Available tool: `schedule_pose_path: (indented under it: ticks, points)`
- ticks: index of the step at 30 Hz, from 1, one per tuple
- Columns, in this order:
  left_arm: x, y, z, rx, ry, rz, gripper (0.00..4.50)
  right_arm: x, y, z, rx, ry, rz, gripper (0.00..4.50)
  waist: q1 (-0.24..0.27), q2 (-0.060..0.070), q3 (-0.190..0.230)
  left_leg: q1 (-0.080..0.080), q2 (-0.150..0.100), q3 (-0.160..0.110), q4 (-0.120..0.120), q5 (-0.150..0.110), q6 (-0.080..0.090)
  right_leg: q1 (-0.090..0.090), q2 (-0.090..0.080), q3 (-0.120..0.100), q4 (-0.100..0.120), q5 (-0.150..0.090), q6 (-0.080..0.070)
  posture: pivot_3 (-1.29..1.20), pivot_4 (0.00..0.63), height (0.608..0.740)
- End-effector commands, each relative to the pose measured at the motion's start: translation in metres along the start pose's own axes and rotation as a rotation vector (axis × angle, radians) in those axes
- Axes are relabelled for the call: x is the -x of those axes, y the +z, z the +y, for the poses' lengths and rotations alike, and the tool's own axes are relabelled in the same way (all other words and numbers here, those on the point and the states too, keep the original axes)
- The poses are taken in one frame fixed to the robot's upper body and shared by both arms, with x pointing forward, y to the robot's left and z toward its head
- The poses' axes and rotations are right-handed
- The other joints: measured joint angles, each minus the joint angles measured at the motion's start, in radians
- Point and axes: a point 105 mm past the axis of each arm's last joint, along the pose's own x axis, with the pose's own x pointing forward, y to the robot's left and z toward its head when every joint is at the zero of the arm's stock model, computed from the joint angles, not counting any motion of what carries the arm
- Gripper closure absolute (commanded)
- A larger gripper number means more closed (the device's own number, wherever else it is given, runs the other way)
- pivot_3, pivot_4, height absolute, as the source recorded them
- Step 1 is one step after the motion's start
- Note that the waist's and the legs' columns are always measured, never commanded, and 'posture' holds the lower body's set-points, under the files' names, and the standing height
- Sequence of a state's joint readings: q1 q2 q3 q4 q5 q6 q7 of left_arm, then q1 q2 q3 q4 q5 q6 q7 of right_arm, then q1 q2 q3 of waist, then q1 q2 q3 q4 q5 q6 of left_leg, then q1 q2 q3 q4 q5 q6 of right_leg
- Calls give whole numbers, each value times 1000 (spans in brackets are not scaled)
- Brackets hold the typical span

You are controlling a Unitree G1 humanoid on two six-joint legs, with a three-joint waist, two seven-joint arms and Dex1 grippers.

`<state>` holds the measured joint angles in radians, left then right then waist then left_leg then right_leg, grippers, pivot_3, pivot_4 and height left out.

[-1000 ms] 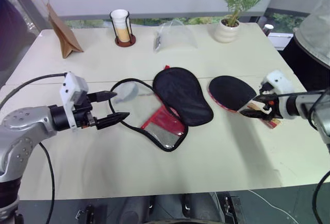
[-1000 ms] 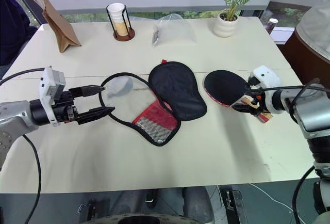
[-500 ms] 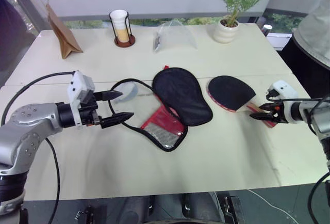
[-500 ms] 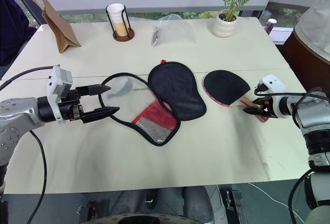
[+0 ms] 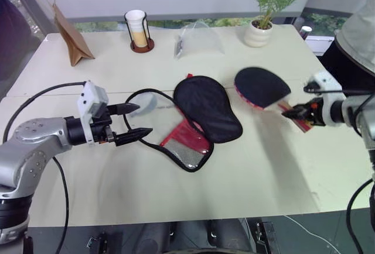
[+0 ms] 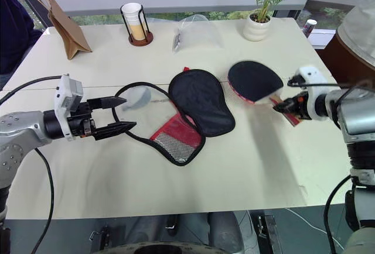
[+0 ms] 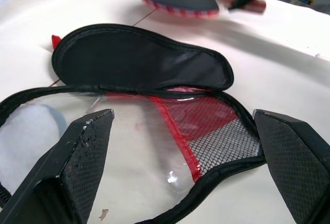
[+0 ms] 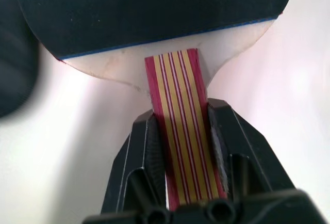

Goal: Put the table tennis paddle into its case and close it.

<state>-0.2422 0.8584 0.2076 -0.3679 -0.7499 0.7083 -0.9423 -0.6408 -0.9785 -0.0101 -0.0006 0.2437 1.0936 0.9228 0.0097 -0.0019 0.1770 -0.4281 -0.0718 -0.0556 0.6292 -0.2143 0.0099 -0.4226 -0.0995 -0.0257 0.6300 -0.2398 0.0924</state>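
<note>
Right wrist view: paddle gripped by its handle and carried clear of the surface, insertion step not yet begun.
Right end effector [image 6: 285, 103] is pinched on the striped tan-and-red wooden handle of the black-rubber, red-rimmed table tennis paddle [image 6: 255, 81], blade raised above the cream surface [image 6: 234, 166]. Left end effector [image 6: 115, 113] hangs with fingers spread wide, empty, just beside the opened black fabric zip case with red mesh panel [image 6: 196, 105]. Next move, judged: carry the blade across and slide it into the case's open mouth, likely with the left steadying the rim.
</note>
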Motion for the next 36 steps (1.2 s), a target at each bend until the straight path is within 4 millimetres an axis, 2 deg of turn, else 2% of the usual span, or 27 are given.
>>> schedule_pose_path:
  ticks: [1, 5, 12, 18, 26, 33, 35, 36]
  points:
    - [-3, 8, 0, -42, -14, -21, 0, 2, 34, 41, 55, 59, -88, 3696, -1, 0, 0, 0, 0, 0, 0, 0, 0, 0, 0, 0, 0, 0, 0, 0, 150, 734]
    - [-5, 9, 1, -44, -24, -22, 0, -23, 48, 82, 17, 100, -107, 3696, -1, -1, 0, 0, 0, 0, 1, 0, 0, 0, 0, 0, 0, 0, 0, 0, 150, 734]
    - [-6, 10, 0, -47, -26, -21, 0, -54, 49, 121, -93, 108, -86, 3696, 3, -1, 0, -1, -1, -1, 1, 0, 0, 0, 0, 0, 0, 3, 1, 0, 150, 734]
    - [-5, 9, -1, -45, -23, -21, 0, -65, 53, 128, -96, 90, -90, 3696, -3, -1, 0, -1, -2, -1, 1, 0, 0, -1, 1, 0, 1, 3, 1, 0, 150, 734]
    - [-3, 10, -2, -47, -10, -22, 0, -79, 43, 129, -70, 81, -49, 3696, -22, -1, 0, -1, -1, -1, 0, 0, 0, -1, 2, 0, 2, 3, 2, 0, 150, 734]
    - [-2, 10, -3, -46, -2, -24, 0, -87, 44, 131, -69, 87, -49, 3696, -24, -1, 0, -1, -1, -1, 0, 0, 0, -1, 3, 0, 3, 4, 2, 0, 150, 734]
    - [-2, 10, -3, -46, 0, -25, 0, -89, 44, 131, -64, 84, -50, 2625, -24, -1, 0, 0, -1, -1, 0, 0, 0, -1, 3, 0, 3, 4, 2, 0, 150, 734]
    - [-2, 10, -3, -45, 0, -25, 0, -90, 45, 131, -63, 83, -51, 2234, -24, -1, 0, 0, -1, -1, 0, 0, 0, -1, 3, 0, 3, 4, 2, 0, 150, 734]
